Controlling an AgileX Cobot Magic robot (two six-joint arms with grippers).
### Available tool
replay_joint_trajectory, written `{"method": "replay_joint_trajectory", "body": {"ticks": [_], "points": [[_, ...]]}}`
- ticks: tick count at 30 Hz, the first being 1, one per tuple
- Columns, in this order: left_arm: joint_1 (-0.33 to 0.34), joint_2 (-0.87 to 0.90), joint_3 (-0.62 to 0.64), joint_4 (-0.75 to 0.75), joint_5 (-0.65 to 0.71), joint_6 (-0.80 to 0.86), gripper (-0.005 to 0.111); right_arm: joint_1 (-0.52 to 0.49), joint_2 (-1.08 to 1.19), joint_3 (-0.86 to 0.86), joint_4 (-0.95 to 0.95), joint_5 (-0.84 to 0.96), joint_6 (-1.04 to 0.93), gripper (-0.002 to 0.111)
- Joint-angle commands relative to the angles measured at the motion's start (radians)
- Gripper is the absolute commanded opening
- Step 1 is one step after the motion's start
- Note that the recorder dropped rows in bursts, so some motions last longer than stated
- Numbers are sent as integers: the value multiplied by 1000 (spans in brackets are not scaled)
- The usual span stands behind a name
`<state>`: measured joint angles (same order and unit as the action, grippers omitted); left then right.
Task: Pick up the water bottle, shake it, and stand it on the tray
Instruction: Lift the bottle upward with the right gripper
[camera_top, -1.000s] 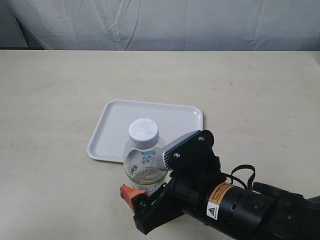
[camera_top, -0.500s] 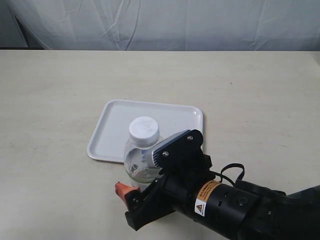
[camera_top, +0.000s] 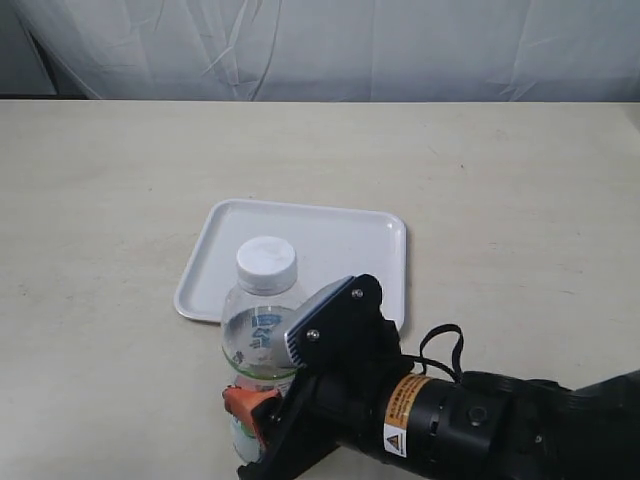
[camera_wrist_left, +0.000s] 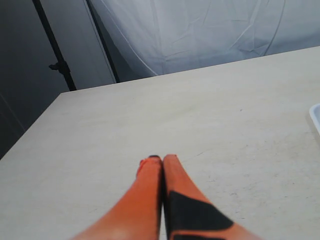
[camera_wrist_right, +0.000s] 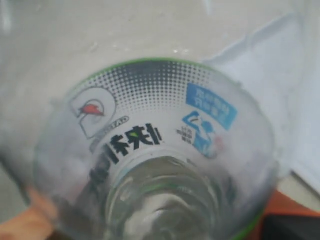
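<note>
The water bottle (camera_top: 259, 330) is clear with a white cap and a green, white and blue label. It stands upright near the front of the table, in front of the tray (camera_top: 300, 262). My right gripper (camera_top: 262, 405) is shut on the bottle's lower body, one orange finger (camera_top: 243, 403) showing to the left of the bottle. In the right wrist view the bottle (camera_wrist_right: 155, 160) fills the picture, with a corner of the tray (camera_wrist_right: 295, 100) behind it. My left gripper (camera_wrist_left: 161, 159) is shut and empty over bare table.
The cream table (camera_top: 120, 170) stretches around the tray on all sides. A white cloth backdrop (camera_top: 330, 45) hangs behind the far edge. In the left wrist view a dark stand (camera_wrist_left: 55, 60) is beyond the table corner.
My right gripper has moved the bottle toward the left and the front of the table. The bottle now shows more of its body. The tray has not moved.
</note>
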<state>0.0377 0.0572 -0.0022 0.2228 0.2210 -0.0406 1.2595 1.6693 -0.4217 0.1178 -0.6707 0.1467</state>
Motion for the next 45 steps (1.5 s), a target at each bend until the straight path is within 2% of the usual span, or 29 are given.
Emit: {"method": "replay_joint_trajectory", "body": {"ticks": [1,2,3,4,5,8,9,12,13,14,16,18,19,21,22,23,24,25,26,27,28,29,30,32,34,35,38,45], "points": [[1,-4,2,3,-13,-4,0,-3,-61,-4,180,-43,-197,-1],[1,-4,2,3,-13,-4,0,-3,-74,-4,264,-52,-287,-1],[1,-4,2,3,-13,-4,0,-3,-108,-4,441,-95,-478,-1],[1,-4,2,3,-13,-4,0,-3,-122,-10,506,-110,-549,-1],[1,-4,2,3,-13,-4,0,-3,-152,-36,666,-147,-716,-1],[1,-4,2,3,-13,-4,0,-3,-162,-151,923,-230,-958,-1],[1,-4,2,3,-13,-4,0,-3,-159,-200,949,-208,-1031,-1],[1,-4,2,3,-13,-4,0,-17,-159,-330,652,114,-1093,-1],[1,-4,2,3,-13,-4,0,-42,-159,-356,703,89,-1098,-1],[1,-4,2,3,-13,-4,0,-79,-159,-374,876,-28,-1101,-1],[1,-4,2,3,-13,-4,0,-134,-159,-399,1122,-117,-1090,-1],[1,-4,2,3,-13,-4,0,-179,-161,-409,1055,55,-1101,-1],[1,-4,2,3,-13,-4,0,-211,-165,-417,857,286,-1097,-1],[1,-4,2,3,-13,-4,0,-233,-166,-450,573,533,-1069,-1],[1,-4,2,3,-13,-4,0,-249,-166,-452,546,520,-1028,-1],[1,-4,2,3,-13,-4,0,-269,-166,-450,613,443,-1004,-1],[1,-4,2,3,-13,-4,0,-322,-166,-450,895,277,-984,-1],[1,-4,2,3,-13,-4,0,-335,-164,-450,990,232,-984,-1],[1,-4,2,3,-13,-4,0,-345,-159,-450,996,285,-1013,-1],[1,-4,2,3,-13,-4,0,-345,-159,-450,896,360,-1042,-1],[1,-4,2,3,-13,-4,0,-345,-161,-465,609,571,-1081,-1],[1,-4,2,3,-13,-4,0,-347,-163,-465,568,580,-1069,-1],[1,-4,2,3,-13,-4,0,-391,-163,-444,753,415,-993,-1],[1,-4,2,3,-13,-4,0,-410,-156,-441,1052,365,-944,-1],[1,-4,2,3,-13,-4,0,-391,-159,-463,660,614,-974,-1],[1,-4,2,3,-13,-4,0,-384,-183,-483,549,696,-941,-1],[1,-4,2,3,-13,-4,0,-386,-282,-498,608,550,-849,-1],[1,-4,2,3,-13,-4,0,-384,-142,-421,623,571,-854,-1]]}}
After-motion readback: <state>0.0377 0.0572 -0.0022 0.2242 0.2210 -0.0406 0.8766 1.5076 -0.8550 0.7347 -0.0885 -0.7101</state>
